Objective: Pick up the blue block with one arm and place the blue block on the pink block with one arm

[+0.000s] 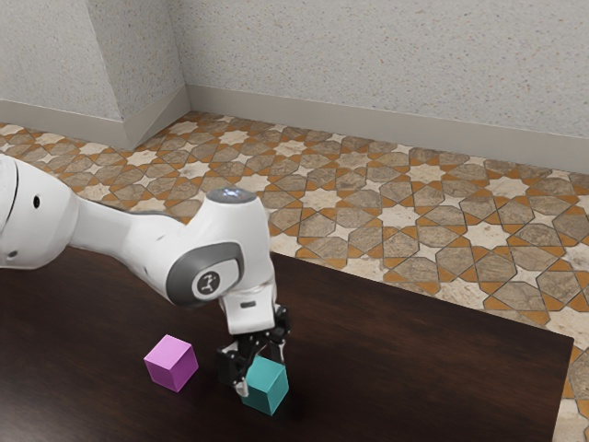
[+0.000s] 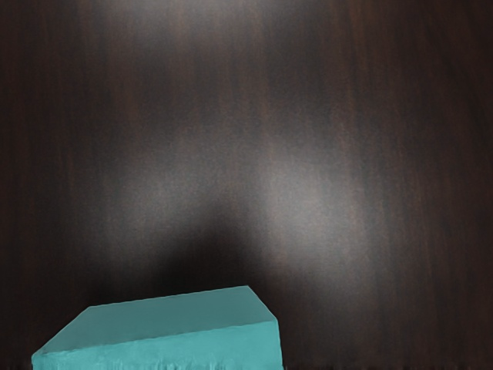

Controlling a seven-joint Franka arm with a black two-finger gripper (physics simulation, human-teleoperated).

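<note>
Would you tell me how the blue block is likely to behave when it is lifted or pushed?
The blue block looks rigid, with crisp edges, so it probably won't deform. Its flat cube faces suggest it would slide, not roll, on the glossy table.

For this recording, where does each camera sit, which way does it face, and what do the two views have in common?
Exterior view: beside the arm, looking down across the table toward the tiled floor and wall; the arm enters from the exterior view's left, its gripper low at the blue block.
Wrist view: on the hand, facing down at the tabletop, with the blue block just under the hand.
Shared: the blue block and the dark table.
</note>
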